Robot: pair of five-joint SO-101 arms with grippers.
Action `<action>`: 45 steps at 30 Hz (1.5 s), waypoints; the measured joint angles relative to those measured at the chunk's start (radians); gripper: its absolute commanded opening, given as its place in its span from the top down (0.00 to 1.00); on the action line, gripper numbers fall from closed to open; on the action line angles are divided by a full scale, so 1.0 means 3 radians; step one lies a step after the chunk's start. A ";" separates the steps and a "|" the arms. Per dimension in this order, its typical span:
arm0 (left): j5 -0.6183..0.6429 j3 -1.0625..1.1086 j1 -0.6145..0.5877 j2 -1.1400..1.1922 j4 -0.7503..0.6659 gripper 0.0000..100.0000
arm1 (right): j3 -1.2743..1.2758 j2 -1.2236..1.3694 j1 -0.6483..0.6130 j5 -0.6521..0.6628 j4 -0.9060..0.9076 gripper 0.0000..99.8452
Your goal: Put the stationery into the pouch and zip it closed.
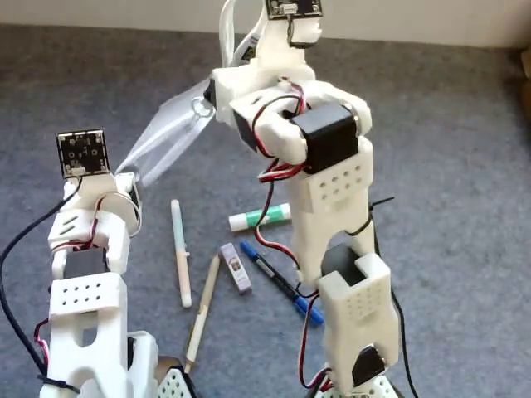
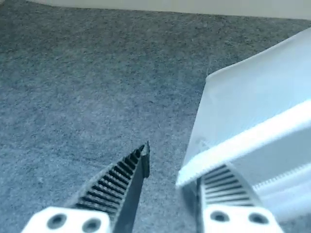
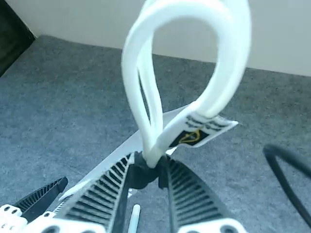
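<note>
Clamped tight, my right gripper [image 3: 148, 172] pinches the pouch [image 1: 166, 137] at the foot of its white loop [image 3: 194, 29] and holds it up off the carpet [image 1: 465, 166], slanting down toward my left gripper [image 2: 179, 162]. That one stands partly open with the pouch's low corner at one finger, ready, I judge, to steady it for loading. Below lie the white pen [image 1: 179, 249], glue stick [image 1: 259, 217], blue pen [image 1: 278, 278], eraser [image 1: 235, 267] and pencil [image 1: 202, 311].

Grey carpet [image 1: 465, 149] spreads throughout, meeting a pale wall [image 1: 415, 16] along the far edge.
</note>
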 measured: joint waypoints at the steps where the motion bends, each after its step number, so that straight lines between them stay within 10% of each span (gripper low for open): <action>1: 0.0005 0.0000 0.0000 0.0000 0.0000 0.97 | 0.0000 0.0000 0.0000 0.0000 0.0000 1.00; 11: 0.0005 -0.0445 0.0026 -0.0010 0.0542 0.99 | 0.0000 0.0000 0.0077 0.0000 0.0000 0.98; 18: -0.0005 -0.1294 0.0020 -0.0010 0.1616 0.99 | -0.0005 -0.0005 0.0394 -0.0005 0.0000 0.74; 32: -0.0010 -0.2511 0.0107 -0.0010 0.2716 0.99 | 0.0056 -0.0041 0.0931 0.0297 0.0000 0.74; 45: 0.0327 -0.2680 0.0164 -0.0010 0.2977 0.99 | 0.3012 -0.1325 0.0926 0.1008 0.0000 0.74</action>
